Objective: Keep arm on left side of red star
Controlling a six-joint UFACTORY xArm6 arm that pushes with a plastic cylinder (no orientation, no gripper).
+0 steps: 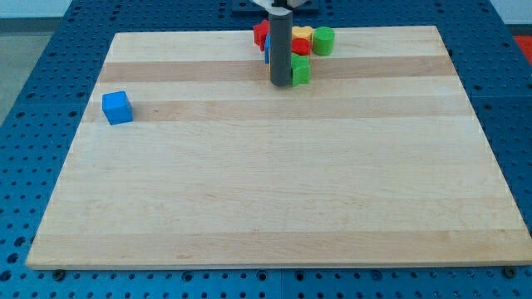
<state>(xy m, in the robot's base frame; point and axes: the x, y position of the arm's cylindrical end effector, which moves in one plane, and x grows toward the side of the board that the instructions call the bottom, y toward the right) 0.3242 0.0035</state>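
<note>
My rod comes down from the view's top centre and my tip (280,84) rests on the wooden board (274,191). It stands right against a cluster of blocks at the view's top. A red block (261,33), seemingly the red star, shows just left of the rod, partly hidden behind it. A sliver of a blue block (267,55) shows at the rod's left edge. A green star (300,70) touches the rod's right side. Behind it lie a second red block (301,46), a yellow block (302,33) and a green cylinder (322,40).
A blue cube (117,107) sits alone near the board's left edge. The board lies on a blue perforated table (33,100) that surrounds it on all sides.
</note>
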